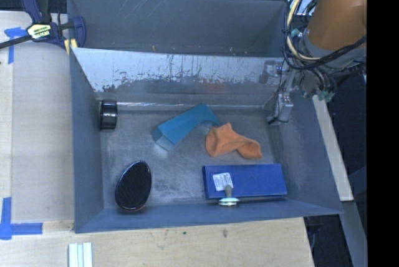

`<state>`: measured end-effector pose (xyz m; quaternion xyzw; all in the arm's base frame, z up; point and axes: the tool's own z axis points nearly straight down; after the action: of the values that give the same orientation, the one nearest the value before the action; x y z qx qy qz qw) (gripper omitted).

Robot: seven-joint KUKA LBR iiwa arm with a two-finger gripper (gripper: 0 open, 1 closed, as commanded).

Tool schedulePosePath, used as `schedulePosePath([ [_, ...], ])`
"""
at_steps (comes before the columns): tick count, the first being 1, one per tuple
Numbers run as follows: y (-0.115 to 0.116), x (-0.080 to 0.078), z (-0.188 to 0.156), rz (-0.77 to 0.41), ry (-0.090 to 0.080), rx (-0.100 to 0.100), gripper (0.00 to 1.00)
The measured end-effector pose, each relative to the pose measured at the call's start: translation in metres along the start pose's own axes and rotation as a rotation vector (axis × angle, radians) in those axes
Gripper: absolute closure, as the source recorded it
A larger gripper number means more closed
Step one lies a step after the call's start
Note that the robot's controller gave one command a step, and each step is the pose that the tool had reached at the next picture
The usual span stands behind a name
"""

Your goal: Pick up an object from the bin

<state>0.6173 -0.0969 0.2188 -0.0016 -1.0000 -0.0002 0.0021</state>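
Leftmost in the grey bin (187, 22), a small black cylinder (108, 115) lies on its side against the left wall, near the far left corner. Nearer the front left corner rests a black oval brush-like thing (133, 186), flat on the floor and well apart from the cylinder. Around the middle of the floor a light blue oblong block (182, 125) lies slantwise, its higher end pointing toward the far right. Just right of it sits a crumpled orange cloth (232, 142), near the block. Along the front edge, below the cloth, lies a flat dark blue box (249, 181) with a white label (222, 181) near its left end, and a small round metal piece (228, 201) touching its front side. Farthest right, the gripper (278, 113) hangs low by the right wall, toward the far right corner, apart from the orange cloth, which is the thing nearest to it. Whether the gripper is released or clenched I cannot tell. Above it, cables and the arm's orange cover (340, 7) rise past the bin's far right corner.
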Motion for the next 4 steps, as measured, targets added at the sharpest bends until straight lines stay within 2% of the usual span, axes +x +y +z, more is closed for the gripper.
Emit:
schedulePosePath([
  [1,0.000,-0.001,-0.005,-0.002,-0.008,0.001,0.00],
  [2,0.022,0.005,0.049,0.047,-0.014,0.001,0.00],
  [3,0.039,0.003,0.077,0.119,-0.002,-0.001,0.00],
  [4,0.051,0.011,0.127,0.130,-0.013,0.001,0.00],
])
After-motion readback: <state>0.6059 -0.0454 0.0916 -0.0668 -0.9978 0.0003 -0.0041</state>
